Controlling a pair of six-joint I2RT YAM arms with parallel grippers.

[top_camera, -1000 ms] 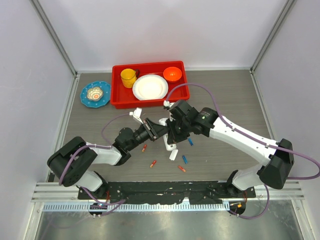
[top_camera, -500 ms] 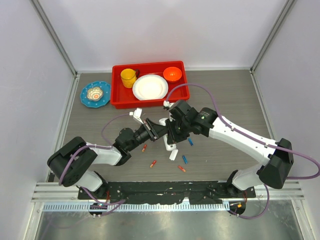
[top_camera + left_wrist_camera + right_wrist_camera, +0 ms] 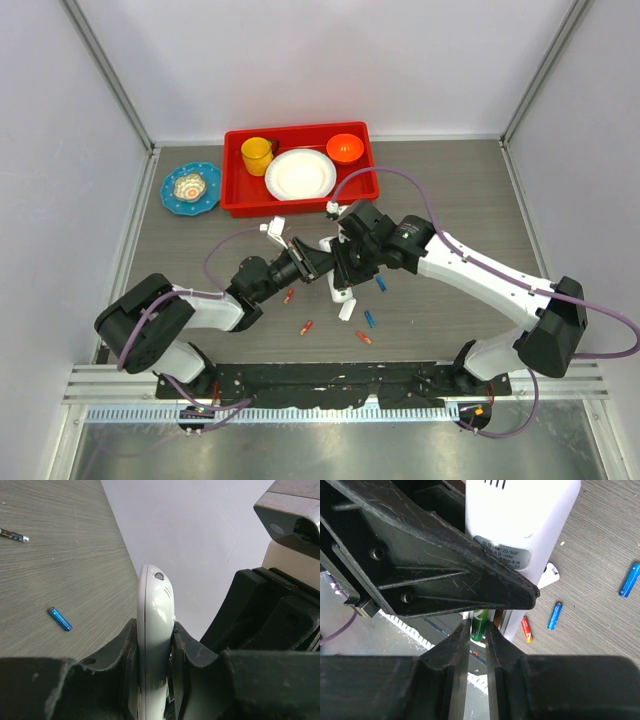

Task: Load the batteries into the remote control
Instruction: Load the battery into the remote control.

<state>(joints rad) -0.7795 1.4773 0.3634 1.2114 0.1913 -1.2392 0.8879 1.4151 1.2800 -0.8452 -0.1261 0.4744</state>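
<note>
Your left fingers point(image 3: 127, 650) clamp the remote control point(image 3: 152, 605) edge-on. Your right fingers point(image 3: 456, 647) are opening around a green battery point(image 3: 480, 622), long axis along the remote's, in the open battery slot in its back; contact cannot be confirmed.

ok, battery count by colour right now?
Red batteries: 3
Blue batteries: 2
Green battery: 1, in the remote's battery slot
Total: 6 in view
</note>
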